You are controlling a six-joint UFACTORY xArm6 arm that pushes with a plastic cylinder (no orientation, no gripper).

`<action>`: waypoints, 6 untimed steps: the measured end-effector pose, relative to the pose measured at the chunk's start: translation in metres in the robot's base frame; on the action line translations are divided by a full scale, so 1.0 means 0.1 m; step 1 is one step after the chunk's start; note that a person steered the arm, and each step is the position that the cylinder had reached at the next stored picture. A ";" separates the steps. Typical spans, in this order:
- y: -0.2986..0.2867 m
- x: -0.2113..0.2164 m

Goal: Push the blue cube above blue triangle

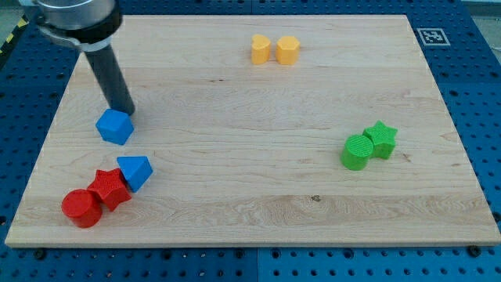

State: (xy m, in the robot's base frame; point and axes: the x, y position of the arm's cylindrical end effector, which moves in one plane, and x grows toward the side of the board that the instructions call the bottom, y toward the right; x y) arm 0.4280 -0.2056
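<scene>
- Right now my tip (124, 110) sits at the top-right edge of the blue cube (115, 126), touching or just about touching it; the contact itself is too tight to call.
- End effector is a bare rod, no jaws, so nothing to spread or pinch; it holds nothing and only rests against the cube's upper side.
- Blue cube lies in the view's left part of the wooden board (258, 219), just below my tip.
- Blue triangle (136, 171) is further toward the view's bottom and a little to the right of the cube, near but apart from it.
- Key relation: cube is already on the top side of the triangle, slightly offset left; my tip is above the cube, on the far side from the triangle.
- Judgement: only a small nudge toward the view's right looks needed to line it up; pushing down risks ramming the cube into the triangle.
- Red star (109, 189) and red cylinder (81, 207) sit against the triangle's lower left, so a hard shove could disturb them.
</scene>
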 end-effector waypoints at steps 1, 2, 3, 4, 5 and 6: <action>-0.13 0.00; -0.13 0.00; -0.13 -0.13; -0.13 -0.11; -0.13 0.09; -0.13 0.26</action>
State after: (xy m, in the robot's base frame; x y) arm 0.4542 -0.2189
